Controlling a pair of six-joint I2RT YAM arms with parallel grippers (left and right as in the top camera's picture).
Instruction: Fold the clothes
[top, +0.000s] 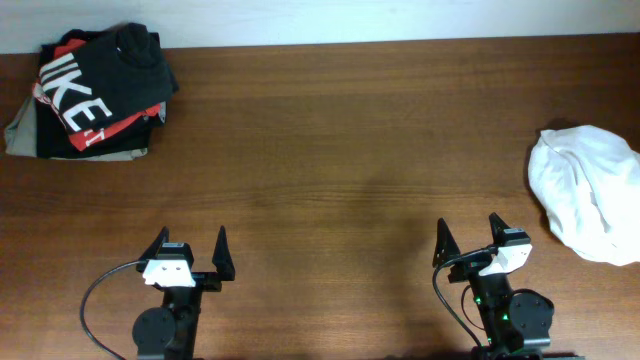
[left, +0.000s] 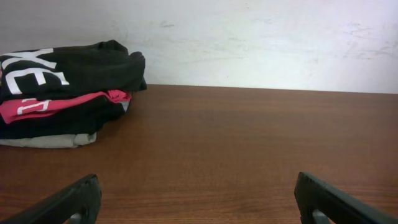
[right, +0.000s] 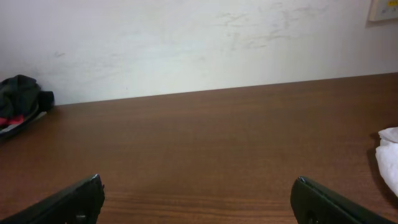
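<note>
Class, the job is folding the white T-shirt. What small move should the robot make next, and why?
Probably reach the right gripper toward the white T-shirt: it lies crumpled at the far right, nearest that gripper, which is open and empty.

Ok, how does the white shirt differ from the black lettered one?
The white T-shirt lies crumpled on the right; the black shirt sits folded, far left. The white T-shirt is plain; the black shirt bears big white letters. Both are on the table.
</note>
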